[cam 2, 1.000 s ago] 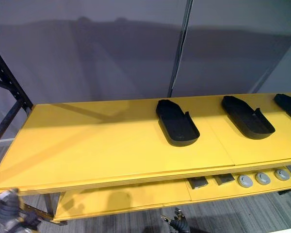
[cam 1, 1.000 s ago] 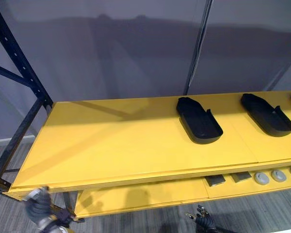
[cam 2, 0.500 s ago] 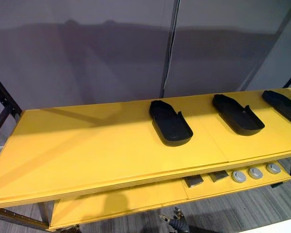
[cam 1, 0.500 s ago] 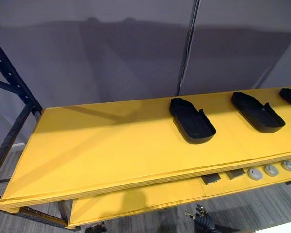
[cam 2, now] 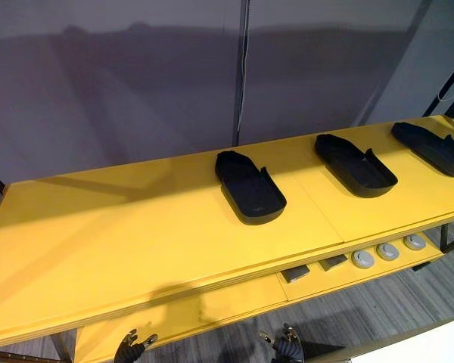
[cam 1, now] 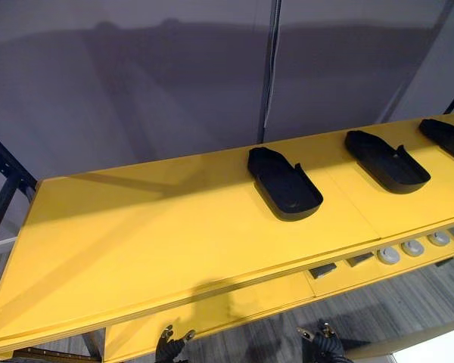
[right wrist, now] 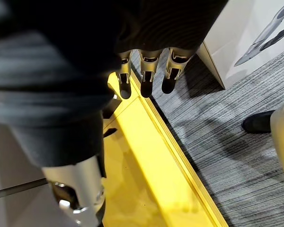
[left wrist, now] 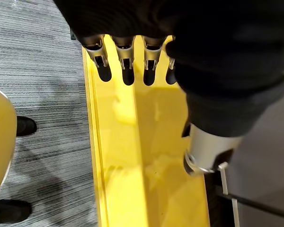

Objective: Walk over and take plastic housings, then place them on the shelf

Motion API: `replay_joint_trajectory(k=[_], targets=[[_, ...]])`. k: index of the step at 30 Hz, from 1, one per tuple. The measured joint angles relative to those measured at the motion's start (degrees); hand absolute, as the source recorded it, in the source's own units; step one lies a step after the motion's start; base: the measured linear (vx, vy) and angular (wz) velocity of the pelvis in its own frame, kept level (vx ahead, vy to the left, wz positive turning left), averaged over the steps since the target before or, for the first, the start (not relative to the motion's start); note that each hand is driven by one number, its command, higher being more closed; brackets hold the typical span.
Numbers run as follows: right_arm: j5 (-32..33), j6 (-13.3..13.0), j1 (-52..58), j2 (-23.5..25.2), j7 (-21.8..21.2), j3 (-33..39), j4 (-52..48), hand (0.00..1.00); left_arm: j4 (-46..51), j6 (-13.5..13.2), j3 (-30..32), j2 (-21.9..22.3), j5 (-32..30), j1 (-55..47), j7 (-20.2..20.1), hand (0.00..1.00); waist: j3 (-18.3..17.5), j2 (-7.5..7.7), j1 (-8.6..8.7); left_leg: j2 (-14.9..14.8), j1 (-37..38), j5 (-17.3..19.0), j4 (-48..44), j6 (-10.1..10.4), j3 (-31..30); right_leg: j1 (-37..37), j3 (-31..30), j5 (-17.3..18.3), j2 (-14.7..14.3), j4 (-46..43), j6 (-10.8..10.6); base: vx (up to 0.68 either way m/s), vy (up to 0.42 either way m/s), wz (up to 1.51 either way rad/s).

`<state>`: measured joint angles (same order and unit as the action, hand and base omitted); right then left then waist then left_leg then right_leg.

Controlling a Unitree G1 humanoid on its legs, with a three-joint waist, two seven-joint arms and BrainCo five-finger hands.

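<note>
left hand [cam 1: 169, 350]: fingers straight, empty | right hand [cam 1: 325, 349]: fingers straight, empty | three black plastic housings [cam 2: 249, 187]: lying on yellow shelf [cam 2: 98, 227] top

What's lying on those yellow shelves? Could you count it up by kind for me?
3 black housings on the top shelf
3 grey discs on the lower shelf
2 dark blocks on the lower shelf
Total: 8
</note>
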<state>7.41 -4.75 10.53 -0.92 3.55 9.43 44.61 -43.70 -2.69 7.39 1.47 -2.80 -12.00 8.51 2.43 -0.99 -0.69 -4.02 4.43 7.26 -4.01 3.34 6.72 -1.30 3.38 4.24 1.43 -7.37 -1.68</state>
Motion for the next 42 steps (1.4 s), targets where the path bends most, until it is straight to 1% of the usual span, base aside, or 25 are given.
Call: replay_joint_trajectory(k=[7, 12, 15, 16, 17, 18, 20, 21, 22, 23, 24, 25, 26, 28, 30, 31, 32, 33, 34, 36, 37, 38, 39, 40, 42], targets=[[-0.03, 0.00, -1.78, -0.97, 0.03, -0.45, 1.53, 0.00, -1.35, 0.00, 0.12, -0.63, -0.87, 0.21, 0.09, 0.00, 0.38, 0.31, 0.02, -0.01, -0.12, 0.77, -1.49, -0.50, 3.95, -1.76, -5.04, -1.32, -0.89, -0.25, 0.02, -0.04, 0.025, -0.35], [-1.18, 0.03, -3.72, -1.05, 0.32, -0.47, 0.48, 0.00, -1.33, -0.03, 1.37, -0.59, -0.87, 2.82, 0.25, 0.00, 3.99, 0.87, -0.13, -0.99, -2.29, 4.27, -7.94, -1.91, 11.01, -5.13, -12.58, -4.30, -2.25, -0.94, -1.13, -0.16, 0.085, -0.79], [-1.29, 0.07, -4.09, -0.84, 0.63, -0.46, -3.00, 0.00, -1.30, -0.12, 1.24, -0.86, -1.04, 5.42, 0.31, 0.00, 6.30, 1.92, -0.03, -1.66, -5.59, 5.42, -11.47, -3.23, 16.48, -8.23, -17.08, -7.50, -2.50, 0.65, -2.30, -0.20, 0.078, -0.88], [-1.38, 0.07, -3.92, -0.76, 0.89, -0.38, -3.53, 0.00, -1.13, -0.25, 1.00, -0.79, -1.36, 6.21, 0.33, 0.00, 6.42, 2.25, -0.01, -2.07, -7.27, 5.50, -12.40, -3.75, 17.84, -9.76, -15.87, -7.25, -1.95, 0.75, -2.42, -0.26, 0.066, -0.70], [-1.75, 0.10, -3.93, -0.72, 1.10, -0.41, -3.51, 0.00, -1.17, -0.30, 0.54, -1.10, -2.02, 7.52, 0.33, 0.00, 6.54, 2.40, -0.02, -2.74, -8.67, 5.23, -12.92, -4.21, 19.41, -13.10, -10.62, -6.81, -0.72, -4.80, -2.09, -0.19, 0.033, -0.70], [-2.45, 0.13, -3.39, -0.68, 1.14, -0.40, -3.35, 0.00, -1.14, -0.29, 0.44, -1.23, -2.90, 8.01, 0.32, 0.00, 6.72, 2.18, 0.14, -3.75, -8.79, 4.93, -13.21, -4.27, 20.44, -14.80, -4.43, -1.86, 0.79, -14.71, -0.45, -0.14, 0.012, -0.57], [-2.51, 0.13, -2.57, -0.60, 1.14, -0.39, -2.92, 0.00, -0.79, -0.22, 0.51, -1.34, -3.10, 8.00, 0.31, 0.00, 6.58, 2.39, 0.32, -4.19, -8.09, 4.58, -13.14, -3.95, 21.59, -13.51, -0.37, 3.30, 2.82, -22.18, -0.79, -0.03, -0.049, -0.37], [-2.51, 0.08, -1.92, -0.66, 1.14, -0.38, -1.62, 0.00, -0.61, -0.10, 0.54, -1.37, -3.10, 7.74, 0.31, 0.00, 5.77, 3.11, 0.52, -4.19, -8.01, 4.43, -13.28, -3.71, 22.82, -11.48, 3.01, 6.94, 5.40, -24.95, -1.25, 0.02, -0.099, -0.39], [-2.51, 0.09, -2.13, -0.71, 1.14, -0.40, -0.39, 0.00, -0.61, 0.02, 0.54, -1.48, -3.10, 7.71, 0.30, 0.00, 5.24, 3.59, 0.48, -4.08, -7.95, 4.32, -13.44, -3.52, 23.56, -10.52, 4.86, 8.26, 6.85, -24.93, -1.62, 0.05, -0.148, -0.64], [-2.55, 0.18, -3.49, -0.90, 1.14, -0.48, 2.38, 0.00, -0.61, 0.17, 0.59, -1.86, -3.08, 7.85, 0.24, 0.00, 4.20, 4.83, 0.21, -3.79, -8.36, 4.05, -13.98, -2.98, 25.40, -9.84, 7.38, 9.77, 7.99, -20.41, -2.48, 0.05, -0.135, -0.77], [-2.71, 0.25, -4.51, -1.43, 1.14, -0.49, 3.54, 0.00, -0.76, 0.26, 0.61, -1.96, -3.08, 7.96, 0.24, 0.00, 3.85, 4.47, 0.02, -3.59, -8.72, 3.81, -13.47, -2.66, 25.86, -9.70, 8.09, 9.48, 7.13, -17.25, -1.42, 0.01, -0.155, -1.06], [-3.44, 0.25, -6.06, -3.26, 1.21, -0.56, 5.55, 0.00, -1.28, 0.59, 0.19, -1.03, -3.07, 8.07, 0.11, 0.00, 2.92, 2.32, 0.44, -4.10, -9.53, 2.41, -10.45, -2.81, 24.58, -8.34, 6.60, 4.76, 3.47, -10.16, -0.54, -0.01, -0.080, -1.29], [-3.59, 0.30, -7.32, -4.28, 1.39, -0.40, 7.30, 0.00, -1.13, 0.42, 0.05, -0.64, -3.06, 7.77, 0.11, 0.00, 2.10, 1.24, -0.26, -4.00, -8.23, 0.07, -6.90, -2.91, 24.84, -7.10, 3.96, 0.46, 1.18, -3.83, 0.04, -0.02, -0.050, -1.29], [-3.57, 0.30, -8.56, -4.91, 1.97, -0.35, 7.85, 0.00, -1.34, 0.41, -0.27, -0.85, -3.03, 7.93, 0.06, 0.00, 1.92, 1.82, 0.19, -4.33, -7.10, -1.68, -5.17, -2.35, 25.96, -6.49, 0.60, -2.75, -0.45, 0.50, 0.73, -0.05, -0.055, -1.13], [-3.57, 0.27, -8.97, -5.83, 2.24, -0.13, 7.75, 0.00, -1.38, 0.30, -1.54, -0.73, -3.01, 7.98, 0.05, 0.00, 1.68, 1.69, 1.28, -5.14, -6.96, -1.95, -5.43, -2.15, 27.64, -6.86, 0.45, -4.64, -1.07, 2.67, 0.96, -0.11, -0.087, -0.70], [-3.57, 0.31, -9.51, -5.88, 2.35, 0.35, 7.81, 0.00, -1.36, 0.15, -2.15, -0.70, -2.96, 7.89, 0.05, 0.00, 1.78, 1.58, 1.26, -6.18, -6.43, -2.22, -5.05, -1.62, 29.51, -7.55, 5.60, -3.55, -0.09, 2.01, 2.19, -0.15, -0.056, -0.67], [-3.59, 0.35, -10.14, -5.75, 2.42, 1.03, 7.83, 0.00, -1.42, 0.27, -2.25, -0.20, -2.91, 7.87, 0.04, 0.00, 2.12, 1.32, 1.22, -6.38, -4.88, -2.22, -4.46, -1.39, 31.83, -9.51, 21.10, 1.69, 5.46, -6.87, 5.00, -0.14, -0.041, -0.84], [-3.61, 0.35, -10.34, -5.38, 2.42, 0.96, 7.83, 0.00, -1.42, 0.31, -2.27, -0.25, -2.91, 7.37, 0.04, 0.00, 2.05, 1.64, 0.97, -6.23, -3.83, -2.08, -4.23, -1.03, 33.38, -10.02, 27.15, 2.22, 8.70, -11.03, 4.31, -0.04, 0.000, -1.10], [-3.85, 0.34, -10.64, -4.28, 2.35, 0.28, 7.86, 0.00, -1.61, 0.53, -2.26, -1.42, -2.92, 6.57, 0.04, 0.00, 2.41, 2.75, 0.41, -5.72, -1.27, -1.53, -4.54, -0.02, 36.03, -10.15, 31.72, 2.51, 11.48, -14.34, 3.58, -0.02, -0.039, -1.22], [-4.79, 0.21, -10.92, -3.87, 2.33, -0.64, 7.69, 0.00, -3.46, 0.77, -2.26, -2.36, -2.97, 7.06, 0.02, 0.00, 2.90, 1.85, 0.53, -7.27, -0.21, -1.46, -6.44, 0.08, 35.74, -8.92, 28.73, 2.57, 8.56, -12.20, 4.36, -0.03, -0.131, -1.03], [-4.77, 0.22, -10.57, -3.49, 2.32, -0.66, 8.01, 0.00, -3.66, 0.75, -2.26, -2.65, -3.04, 7.41, 0.01, 0.00, 3.26, 1.76, 0.32, -9.81, -1.53, -1.15, -11.06, -0.06, 35.52, -8.42, 26.66, 2.06, 6.62, -9.66, 4.26, -0.06, -0.259, -0.88], [-4.72, 0.22, -10.30, -3.28, 2.36, -0.66, 8.03, 0.00, -3.65, 0.74, -2.27, -3.00, -3.04, 7.50, -0.02, 0.00, 3.76, 1.61, 0.23, -12.54, -3.25, -0.06, -16.89, -0.86, 33.92, -7.77, 24.18, 1.02, 4.31, -6.94, 4.97, -0.07, -0.273, -1.04], [-4.71, 0.22, -10.22, -3.48, 2.42, -0.63, 8.26, 0.00, -3.67, 0.75, -2.25, -2.89, -3.04, 7.50, -0.06, 0.00, 4.48, 1.30, -0.01, -13.10, -4.15, 1.70, -19.41, -0.60, 30.28, -7.33, 21.91, 0.97, 2.68, -5.67, 5.30, -0.09, -0.245, -0.93], [-4.71, 0.22, -10.18, -3.79, 2.44, -0.64, 8.48, 0.00, -3.67, 0.72, -2.33, -2.71, -3.06, 7.46, -0.18, 0.00, 5.09, 1.17, -0.02, -12.79, -4.88, 2.59, -20.54, -0.02, 27.02, -7.00, 20.51, 0.99, 1.73, -5.13, 5.31, -0.10, -0.164, -0.97], [-4.67, 0.23, -10.29, -4.29, 2.99, -0.64, 9.73, 0.00, -3.67, 0.66, -2.37, -1.71, -2.97, 7.37, -0.16, 0.00, 6.06, 0.90, -0.29, -8.63, -8.22, 5.02, -20.89, 2.75, 11.73, -6.23, 16.42, 0.99, -0.87, -2.85, 5.31, -0.10, -0.120, -1.08]])
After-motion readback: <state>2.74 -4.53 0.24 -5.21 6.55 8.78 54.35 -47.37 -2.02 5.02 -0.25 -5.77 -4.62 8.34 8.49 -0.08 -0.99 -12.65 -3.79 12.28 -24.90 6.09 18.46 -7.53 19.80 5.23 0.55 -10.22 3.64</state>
